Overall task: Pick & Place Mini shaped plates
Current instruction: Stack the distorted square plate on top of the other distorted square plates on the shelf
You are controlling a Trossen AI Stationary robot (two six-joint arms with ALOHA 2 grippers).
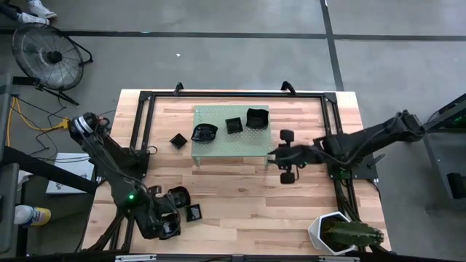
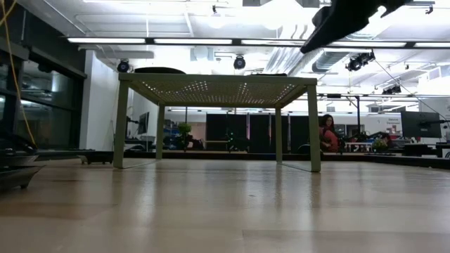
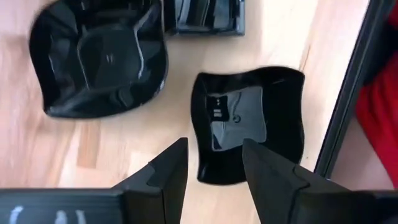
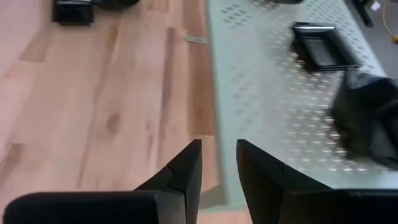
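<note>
The left arm, dark and jointed, reaches from the table's left edge toward its near-left corner, wrist bent downward. Its left gripper [image 3: 214,162] points down with its 2 dark fingers [image 3: 168,171] parted and nothing between them. The right arm stretches in from the right edge toward the middle of the table, held level and raised. Its right gripper [image 4: 217,163] faces forward, its 2 fingers a narrow gap apart, holding nothing

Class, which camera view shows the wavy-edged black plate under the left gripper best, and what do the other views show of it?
The left wrist view: the wavy-edged black plate sits near the middle of the frame just beyond the open left gripper, rim and glossy well clear. The high view shows only a small dark shape near that arm. The low and right wrist views do not show it.
</note>
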